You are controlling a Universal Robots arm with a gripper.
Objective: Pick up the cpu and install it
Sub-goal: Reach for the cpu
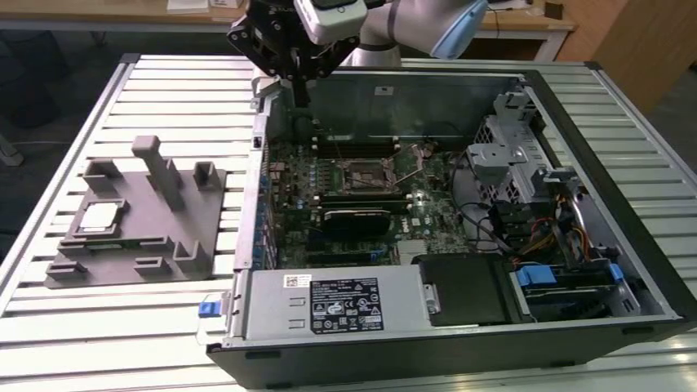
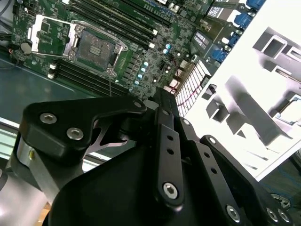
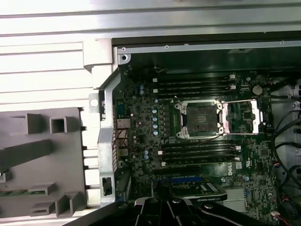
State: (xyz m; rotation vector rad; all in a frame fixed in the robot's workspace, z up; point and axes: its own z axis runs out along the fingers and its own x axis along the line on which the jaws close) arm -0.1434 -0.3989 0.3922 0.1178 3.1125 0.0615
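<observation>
Exterior view: pale silver square cpu (image 1: 99,216) lies flat in grey fixture (image 1: 163,247)

Exterior view: socket (image 1: 363,173) clear overhead; drive cage (image 1: 503,155) at its 3 o'clock, case wall (image 1: 436,94) at 12. The cpu (image 1: 100,216) has fixture posts (image 1: 166,175) from 12 to 2 o'clock.

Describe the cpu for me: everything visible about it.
The cpu is a small flat square chip with a pale silver, metal-looking top and a thin darker rim. It lies flat, top up, in a shallow recess of the grey fixture, on the slatted table at the exterior view's left of the open computer case. Only the fixture touches it; the claw hangs apart from it, above the case.
</observation>
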